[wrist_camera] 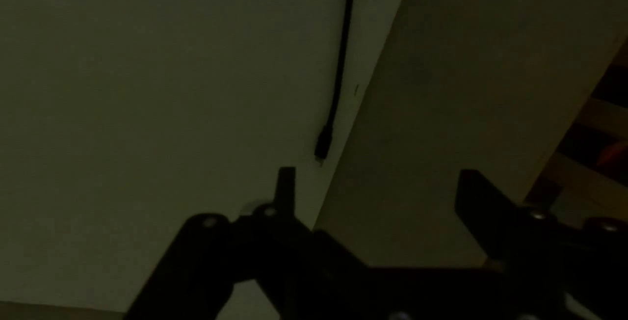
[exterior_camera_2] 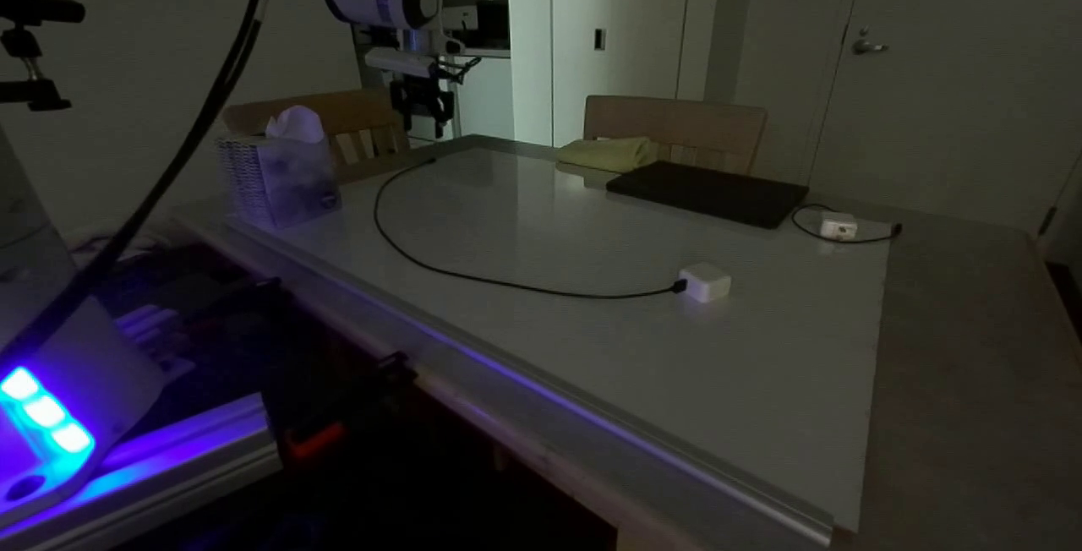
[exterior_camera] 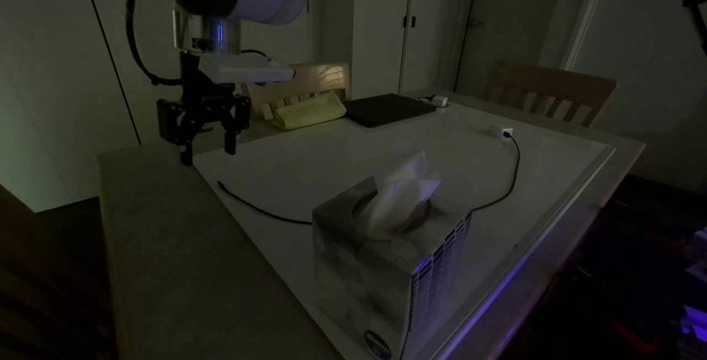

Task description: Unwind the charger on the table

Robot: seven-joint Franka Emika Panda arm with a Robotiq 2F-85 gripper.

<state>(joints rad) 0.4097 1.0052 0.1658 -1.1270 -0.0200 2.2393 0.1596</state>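
The charger's black cable (exterior_camera_2: pixel 499 282) lies stretched in one broad curve across the white-topped table (exterior_camera_2: pixel 592 365), without coils. Its white plug block (exterior_camera_2: pixel 705 282) sits at the cable's near end in that exterior view. In an exterior view a tissue box hides the middle of the cable, while the plug block (exterior_camera: pixel 501 131) shows behind it. My gripper (exterior_camera: pixel 208 150) hangs above the table's border, near the cable's loose end. In the wrist view the gripper (wrist_camera: pixel 378 169) is open with nothing between its fingers, and the cable's connector (wrist_camera: pixel 324 142) lies apart, beyond the left fingertip.
A tissue box (exterior_camera: pixel 381 249) stands on the table by its edge. Along the far side lie a yellow cloth (exterior_camera_2: pixel 609 154) and a flat black pad (exterior_camera_2: pixel 710 192). Beside the pad is a small white block (exterior_camera_2: pixel 837 226) with a short looped cable. Wooden chairs (exterior_camera_2: pixel 676 124) surround the table.
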